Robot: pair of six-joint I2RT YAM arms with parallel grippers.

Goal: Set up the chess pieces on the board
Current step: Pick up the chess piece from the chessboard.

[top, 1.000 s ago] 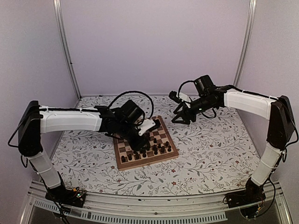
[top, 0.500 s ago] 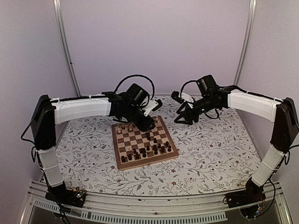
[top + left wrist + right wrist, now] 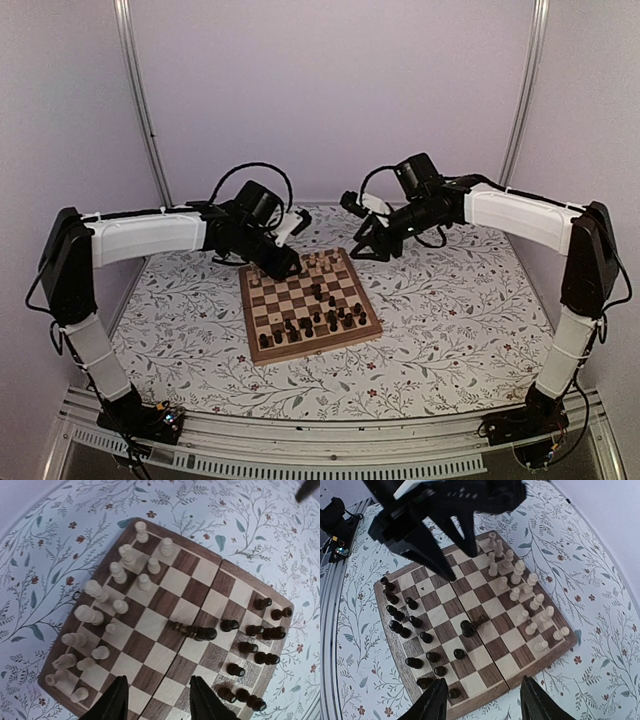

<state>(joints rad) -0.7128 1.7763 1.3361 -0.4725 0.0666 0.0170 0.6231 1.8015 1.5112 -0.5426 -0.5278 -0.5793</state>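
Observation:
The board (image 3: 315, 348) lies mid-table. Pale pieces (image 3: 318, 263) stand along its far side, dark pieces (image 3: 322, 324) along its near side. One tall dark piece (image 3: 192, 630) seems to lie on its side near the board's middle; it also shows in the right wrist view (image 3: 468, 628). My left gripper (image 3: 285, 268) hovers above the middle of the board's far side, open and empty (image 3: 159, 692). My right gripper (image 3: 362, 250) hovers just beyond the board's far right corner, open and empty (image 3: 485, 695). Pale pieces (image 3: 120, 572) and dark pieces (image 3: 255, 630) fill opposite sides.
The floral table cover (image 3: 450, 300) surrounds the board. Lilac enclosure walls with metal posts (image 3: 140, 110) close in the back and sides. The left arm's gripper body (image 3: 445, 510) hangs over the board's far side in the right wrist view.
My left gripper has pulled back from over the board's middle to the middle of its far side. My right gripper has moved left, closer to the board's far right corner.

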